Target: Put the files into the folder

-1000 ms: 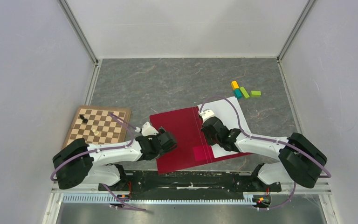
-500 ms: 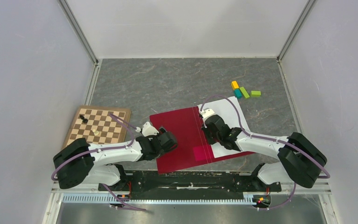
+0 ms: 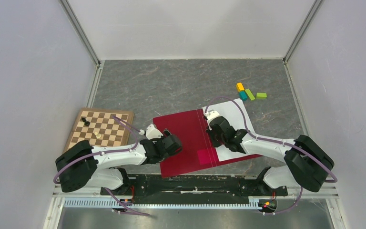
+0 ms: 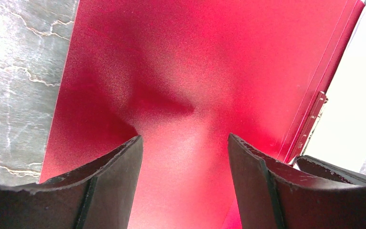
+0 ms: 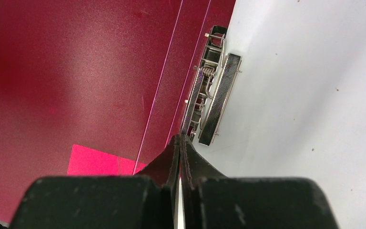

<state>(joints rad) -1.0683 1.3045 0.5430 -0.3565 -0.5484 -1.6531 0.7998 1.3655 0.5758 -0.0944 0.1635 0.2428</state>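
Folder [image 4: 195,71] under spread left claw [image 4: 185,140], files [image 5: 305,95] beside closed right claw [image 5: 178,138]

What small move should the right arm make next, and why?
Probably open the shut right fingers at the metal clip, to grip it. The white sheet already lies in the open folder beside the clip, and the left fingers hover open over its left flap, which cannot fold shut under that arm.

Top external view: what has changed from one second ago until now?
Nothing clearly moved. The right tool stays shut by the metal clip of the open flat crimson-red folder; the left tool stays open over its left cover, holding nothing. The white paper sheets on the right side lie as before.
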